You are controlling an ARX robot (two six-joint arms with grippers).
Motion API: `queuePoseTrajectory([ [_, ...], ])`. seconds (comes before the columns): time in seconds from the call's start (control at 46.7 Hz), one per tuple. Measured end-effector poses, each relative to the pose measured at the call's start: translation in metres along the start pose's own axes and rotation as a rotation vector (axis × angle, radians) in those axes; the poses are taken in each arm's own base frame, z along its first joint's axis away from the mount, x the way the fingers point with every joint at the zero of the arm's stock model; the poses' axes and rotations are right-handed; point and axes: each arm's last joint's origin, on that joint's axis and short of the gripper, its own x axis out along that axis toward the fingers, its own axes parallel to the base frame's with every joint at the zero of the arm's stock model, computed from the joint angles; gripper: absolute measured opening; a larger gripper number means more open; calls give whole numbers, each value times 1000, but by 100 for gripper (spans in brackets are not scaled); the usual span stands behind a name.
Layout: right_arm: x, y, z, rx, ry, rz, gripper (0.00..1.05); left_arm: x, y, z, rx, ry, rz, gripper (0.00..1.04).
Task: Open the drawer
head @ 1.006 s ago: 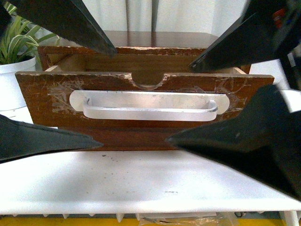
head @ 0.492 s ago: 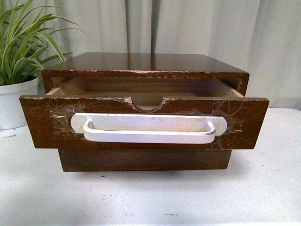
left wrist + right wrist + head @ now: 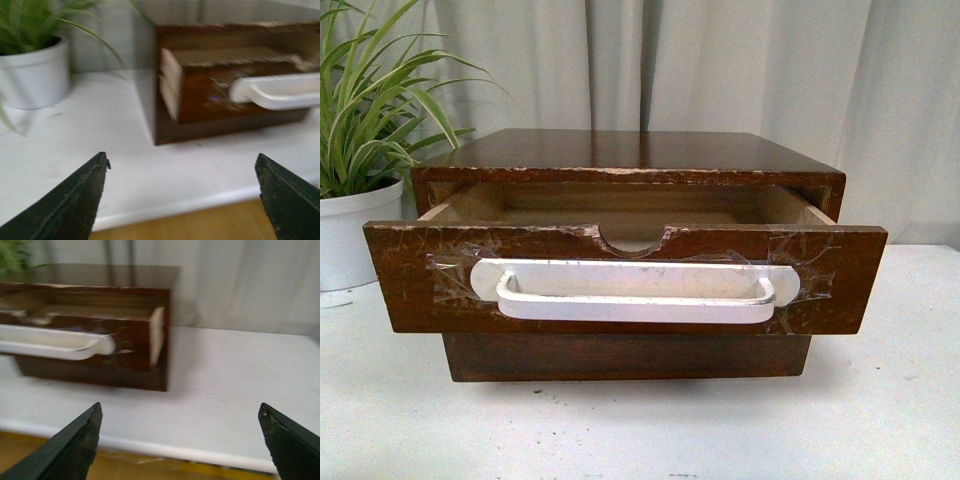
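Front view, far left: a potted plant (image 3: 365,150) with long striped green leaves stands in a white pot on the white table (image 3: 640,430), just beside the cabinet's left side and apart from it. A pale curtain (image 3: 720,70) hangs behind the whole scene.

Centre: a small dark brown wooden cabinet (image 3: 630,150) sits on the table with a glossy top. The drawer (image 3: 620,280) stands pulled out toward the camera, its front well clear of the cabinet face and the pale interior visible behind it. The drawer front is dark brown with scuffed, flaking varnish along the upper edge, and has a half-round notch (image 3: 632,240) at the middle of that edge. A long white bar handle (image 3: 635,292) runs across the front, held on with clear tape at both ends. Neither arm appears in this view.

Left wrist view: the left gripper (image 3: 182,192) hangs off the near table edge, facing the drawer's left corner, fingers spread wide with nothing between them, touching nothing.

Right wrist view: the right gripper (image 3: 180,437) is likewise off the near edge, facing the drawer's right corner, fingers spread wide and empty. Both wrist pictures are slightly blurred.
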Motion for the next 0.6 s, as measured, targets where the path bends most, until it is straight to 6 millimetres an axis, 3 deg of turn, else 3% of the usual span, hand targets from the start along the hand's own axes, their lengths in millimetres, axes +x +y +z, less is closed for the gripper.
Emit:
queuePoseTrajectory([
  [0.128,-4,-5,-8,7,-25,-217,68,-4,5,-5,-18,-58,152,65],
  [0.235,-4,-9,-14,8,-28,-219,44,-6,4,-10,-18,-60,139,44],
  [0.321,-5,-13,-16,8,-28,-187,32,-7,4,-13,-20,-59,143,30],
  [0.514,-7,-20,-20,9,-30,-233,5,-9,4,-15,-23,-62,142,4],
  [0.599,-7,-20,-23,9,-27,-226,1,-12,3,-21,-29,-57,142,4],
])
